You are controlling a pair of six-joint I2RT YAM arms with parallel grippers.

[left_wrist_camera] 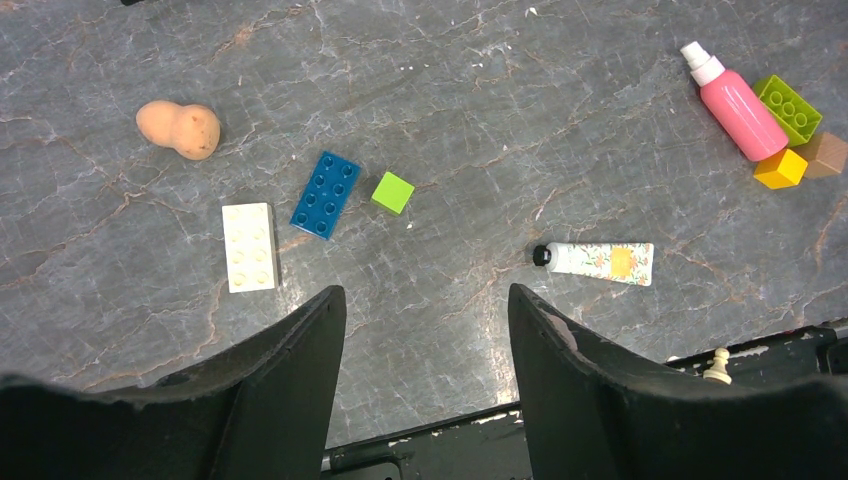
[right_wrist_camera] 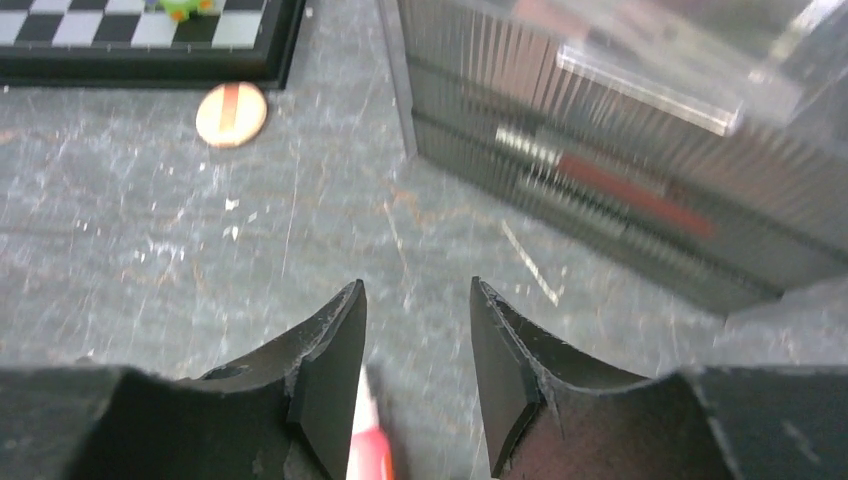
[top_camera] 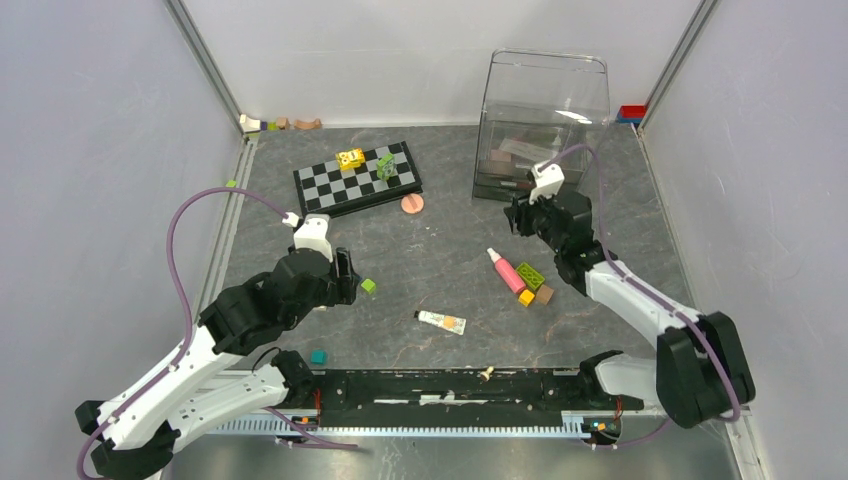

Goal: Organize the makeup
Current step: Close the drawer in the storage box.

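Observation:
A pink bottle point(top_camera: 507, 270) and a cream flowered tube point(top_camera: 441, 321) lie on the grey table, and both show in the left wrist view: the bottle point(left_wrist_camera: 732, 98) and the tube point(left_wrist_camera: 598, 262). A peach sponge point(left_wrist_camera: 180, 128) lies to the far left there. A round peach disc point(top_camera: 412, 204) sits by the chessboard. A clear organizer point(top_camera: 545, 120) with makeup inside stands at the back right. My left gripper point(left_wrist_camera: 427, 300) is open and empty above bare table. My right gripper point(right_wrist_camera: 417, 295) is open and empty in front of the organizer point(right_wrist_camera: 620, 150), with the pink bottle point(right_wrist_camera: 370, 450) below its left finger.
A chessboard point(top_camera: 357, 178) with toy blocks on it lies at the back centre. Loose blocks lie about: white point(left_wrist_camera: 249, 247), blue point(left_wrist_camera: 325, 194), green point(left_wrist_camera: 392, 192), and a cluster point(top_camera: 535, 285) beside the pink bottle. A teal block point(top_camera: 318, 356) sits near the front rail. Small items point(top_camera: 280, 124) rest at the back-left wall.

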